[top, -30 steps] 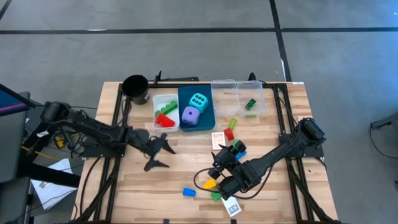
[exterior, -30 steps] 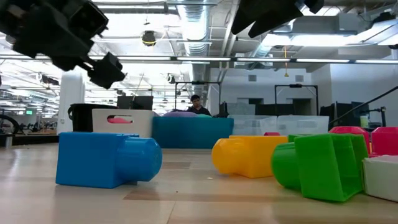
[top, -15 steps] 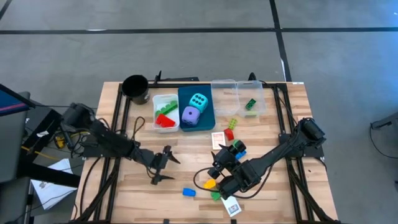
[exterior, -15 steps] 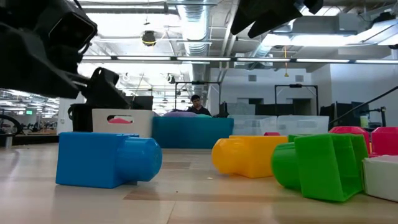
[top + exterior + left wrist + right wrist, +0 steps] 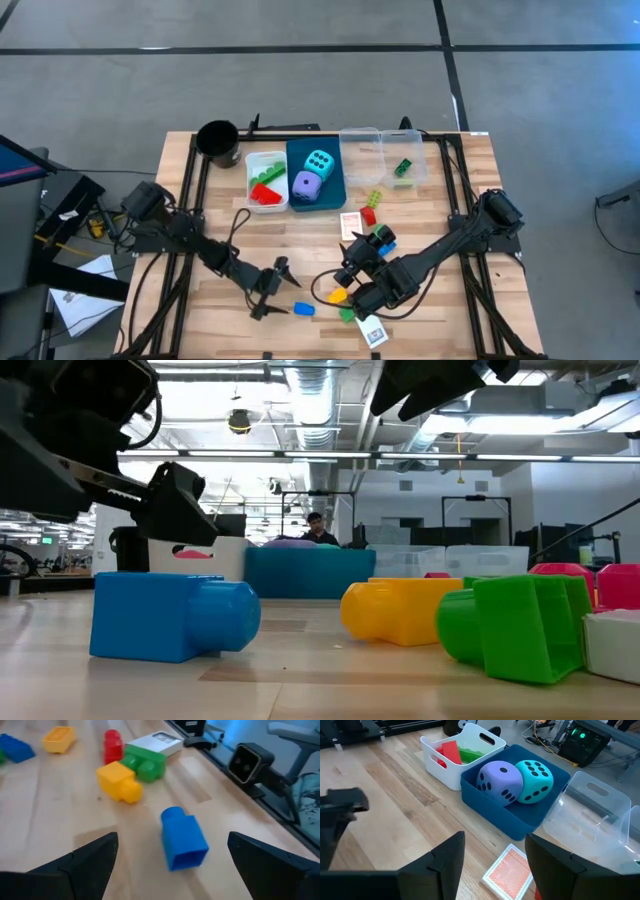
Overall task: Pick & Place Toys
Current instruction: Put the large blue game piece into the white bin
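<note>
The left gripper [image 5: 275, 290] hangs low over the bench [image 5: 200, 300], jaws wide apart and holding nothing, just beside the blue brick [image 5: 303, 309]; the right gripper [image 5: 352, 258], jaws partly apart and empty, waits near the orange card [image 5: 351, 223].
</note>
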Available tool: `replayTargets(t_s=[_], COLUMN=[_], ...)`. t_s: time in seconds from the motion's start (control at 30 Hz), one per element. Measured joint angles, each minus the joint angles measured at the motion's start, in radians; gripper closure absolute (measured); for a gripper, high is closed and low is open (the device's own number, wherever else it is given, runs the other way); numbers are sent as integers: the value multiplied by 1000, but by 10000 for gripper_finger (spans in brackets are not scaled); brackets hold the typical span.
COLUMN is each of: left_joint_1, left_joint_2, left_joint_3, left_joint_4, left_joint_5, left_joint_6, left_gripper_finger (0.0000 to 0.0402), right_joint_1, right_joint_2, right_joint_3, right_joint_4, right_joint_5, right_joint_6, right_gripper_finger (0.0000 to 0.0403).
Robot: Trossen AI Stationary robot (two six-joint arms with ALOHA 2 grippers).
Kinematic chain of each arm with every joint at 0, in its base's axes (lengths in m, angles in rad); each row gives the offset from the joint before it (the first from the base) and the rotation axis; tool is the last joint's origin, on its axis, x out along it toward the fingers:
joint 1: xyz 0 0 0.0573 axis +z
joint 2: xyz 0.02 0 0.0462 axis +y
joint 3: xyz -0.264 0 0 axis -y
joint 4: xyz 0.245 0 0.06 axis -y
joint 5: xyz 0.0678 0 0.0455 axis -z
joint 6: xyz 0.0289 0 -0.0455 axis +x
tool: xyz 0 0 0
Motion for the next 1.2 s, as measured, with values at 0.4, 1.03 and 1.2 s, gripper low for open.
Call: replayTargets(t_s=[0.4, 1.03, 1.2], left_joint_1=[-24, -24, -24], left_joint_2=[101, 149, 149], left_joint_3=[57, 110, 110], left_joint_4=[-1, -74, -109], left_joint_5=[-69, -79, -80], left_joint_6=[-77, -153, -160], left_gripper_finger=[29, 39, 51], right_joint_1=[-14, -13, -13], right_joint_2=[0, 0, 0], right_joint_3=[0, 0, 0], right_joint_4=[14, 53, 53], right_joint_5=[3, 2, 0], right_joint_6=[0, -8, -8], right_gripper_finger=[201, 201, 201])
